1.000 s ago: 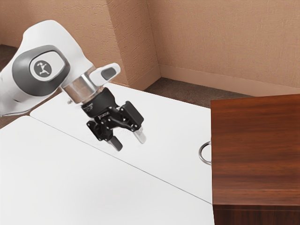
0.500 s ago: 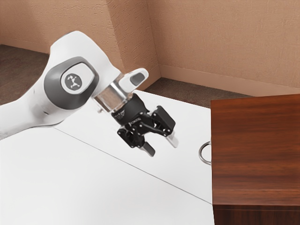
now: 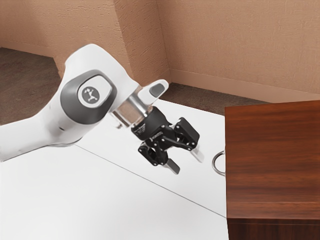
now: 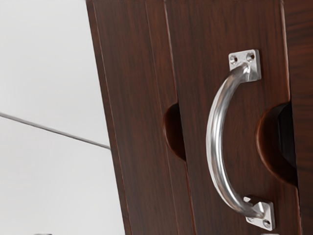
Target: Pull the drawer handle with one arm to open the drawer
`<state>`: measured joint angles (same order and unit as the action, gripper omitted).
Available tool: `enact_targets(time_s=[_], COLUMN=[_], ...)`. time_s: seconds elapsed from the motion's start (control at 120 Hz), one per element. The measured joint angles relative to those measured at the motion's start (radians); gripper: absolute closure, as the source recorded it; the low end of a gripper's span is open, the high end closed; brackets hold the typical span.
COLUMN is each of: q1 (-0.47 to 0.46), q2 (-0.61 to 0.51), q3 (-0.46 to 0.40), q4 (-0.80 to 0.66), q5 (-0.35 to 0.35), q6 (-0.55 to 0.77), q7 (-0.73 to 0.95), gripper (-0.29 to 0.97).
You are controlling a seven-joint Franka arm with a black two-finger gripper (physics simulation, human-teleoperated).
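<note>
A flat white table [image 3: 75, 200] is seen spread across the scene. A dark brown wooden drawer cabinet [image 3: 272, 165] is set on it at the exterior view's right. The white jointed arm [image 3: 75, 115] is stretched in from the exterior view's left, above the table. Its black two-finger gripper [image 3: 186, 161] is held with the fingers spread wide, and nothing is gripped. The curved silver metal drawer handle [image 3: 218, 163] is mounted on the cabinet's front, near the gripper but apart from it, and it is seen at a slant in the wrist view [image 4: 217, 147].

The hand [image 3: 186, 162], fingers [image 3: 174, 167] apart, hovers near the drawer handle [image 3: 214, 165].
</note>
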<state>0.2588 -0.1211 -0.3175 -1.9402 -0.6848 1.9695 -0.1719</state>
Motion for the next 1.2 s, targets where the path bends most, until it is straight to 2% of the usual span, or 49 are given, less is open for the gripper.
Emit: enact_targets(time_s=[0.325,1.2], q1=[0.001,-0.002], q2=[0.036,0.096], q3=[-0.006,-0.037], q4=[0.004,0.013], q5=[-0.014,-0.020], q6=[0.067,0.130], q7=[-0.008,-0.016], gripper=[0.15,0.22])
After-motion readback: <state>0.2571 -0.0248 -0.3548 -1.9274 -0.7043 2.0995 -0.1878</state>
